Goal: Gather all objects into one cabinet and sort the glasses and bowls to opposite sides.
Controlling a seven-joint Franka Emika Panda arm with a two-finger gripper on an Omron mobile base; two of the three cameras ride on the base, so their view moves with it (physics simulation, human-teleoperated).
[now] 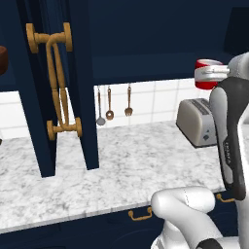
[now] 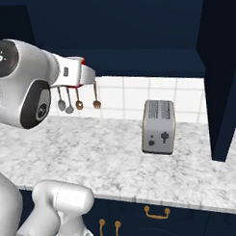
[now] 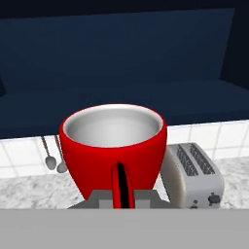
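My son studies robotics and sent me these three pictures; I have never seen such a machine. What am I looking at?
It is a white robot arm in a simulated kitchen. Two pictures come from cameras behind it, left and right; the third looks along its hand. Its gripper is shut on the handle of a glossy red cup, held up in front of the dark navy wall cabinet. On the grey marble counter stands a silver toaster; small spoons hang on the tiled wall.

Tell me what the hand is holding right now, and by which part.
The hand holds the red cup, upright above the counter, with its fingers closed on the cup's handle.
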